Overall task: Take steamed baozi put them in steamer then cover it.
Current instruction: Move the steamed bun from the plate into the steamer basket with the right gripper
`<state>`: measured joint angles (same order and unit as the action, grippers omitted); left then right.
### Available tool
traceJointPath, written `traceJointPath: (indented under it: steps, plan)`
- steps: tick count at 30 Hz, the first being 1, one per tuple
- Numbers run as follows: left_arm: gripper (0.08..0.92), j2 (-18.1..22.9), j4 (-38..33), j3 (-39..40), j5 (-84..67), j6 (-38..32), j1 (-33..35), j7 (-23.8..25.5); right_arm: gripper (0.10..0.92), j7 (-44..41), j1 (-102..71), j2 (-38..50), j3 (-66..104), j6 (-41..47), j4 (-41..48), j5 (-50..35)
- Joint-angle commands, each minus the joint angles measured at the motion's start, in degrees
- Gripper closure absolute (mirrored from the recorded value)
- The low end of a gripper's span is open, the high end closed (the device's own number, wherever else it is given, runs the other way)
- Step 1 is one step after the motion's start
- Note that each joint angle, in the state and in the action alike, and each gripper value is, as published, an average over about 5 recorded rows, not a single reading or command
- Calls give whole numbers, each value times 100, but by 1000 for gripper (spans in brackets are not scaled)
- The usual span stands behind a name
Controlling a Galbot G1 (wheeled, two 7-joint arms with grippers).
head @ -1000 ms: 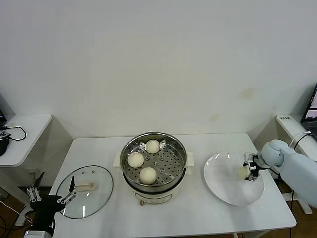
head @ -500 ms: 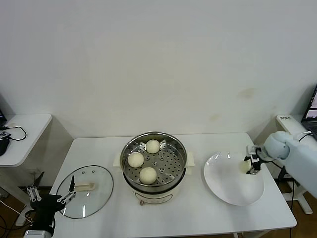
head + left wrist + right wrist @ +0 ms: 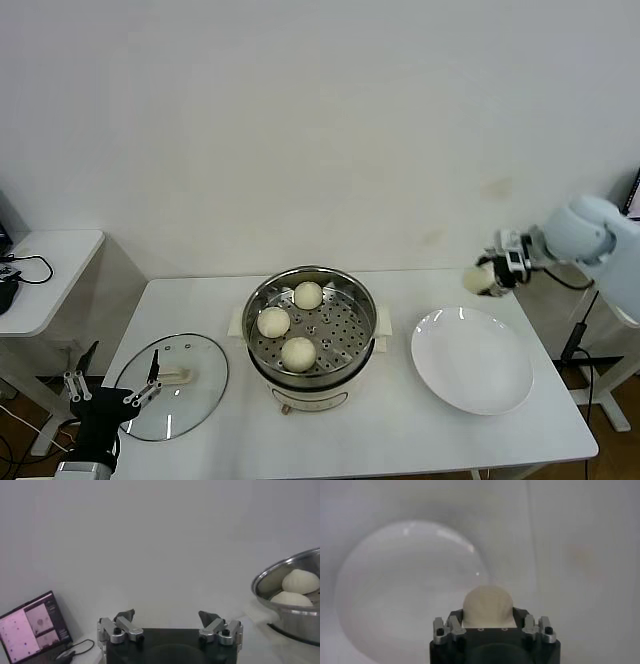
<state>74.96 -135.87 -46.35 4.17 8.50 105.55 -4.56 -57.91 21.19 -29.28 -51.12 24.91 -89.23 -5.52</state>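
Observation:
The steel steamer (image 3: 360, 296) sits in its cream pot base at the table's middle and holds three baozi (image 3: 298, 353); its rim and two baozi (image 3: 300, 581) show in the left wrist view. My right gripper (image 3: 487, 277) is shut on a fourth baozi (image 3: 476, 279), raised above the table's back right, beyond the white plate (image 3: 471, 371). In the right wrist view that baozi (image 3: 487, 605) sits between the jaws, with the plate (image 3: 395, 590) below. The glass cover (image 3: 171, 384) lies flat at the front left. My left gripper (image 3: 112, 395) hangs open beside the cover, holding nothing.
A white side table (image 3: 45, 270) with a black cable stands to the left. A laptop screen (image 3: 32, 627) shows in the left wrist view. The wall runs close behind the table's back edge.
My right gripper has lifted the baozi off the white plate and carried it up and back. The plate now lies bare. The left arm has barely shifted.

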Motion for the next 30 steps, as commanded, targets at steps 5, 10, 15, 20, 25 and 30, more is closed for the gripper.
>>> traceJointPath:
  steps: [5,10,15,20,25,30]
  plan:
    - [177,-25,16,-55,-10,1,-25,2,389,862,1955,-1777,-1610,1173,-815,-2287]
    - [177,-9,29,-92,-15,6,-39,4,389,1296,1470,-2280,-1699,1491,-734,-2621]
    - [177,15,59,-121,-14,3,-47,3,389,1531,914,-2593,-1777,1624,-502,-2537]
    - [177,16,115,-162,-11,-1,-96,4,389,1634,409,-2825,-1728,1657,-231,-2313]
    - [177,13,138,-191,-18,1,-130,7,389,1661,84,-2947,-1669,1672,-50,-2090]
    - [177,27,148,-183,-13,2,-143,8,389,1636,-130,-2943,-1666,1673,113,-1806]
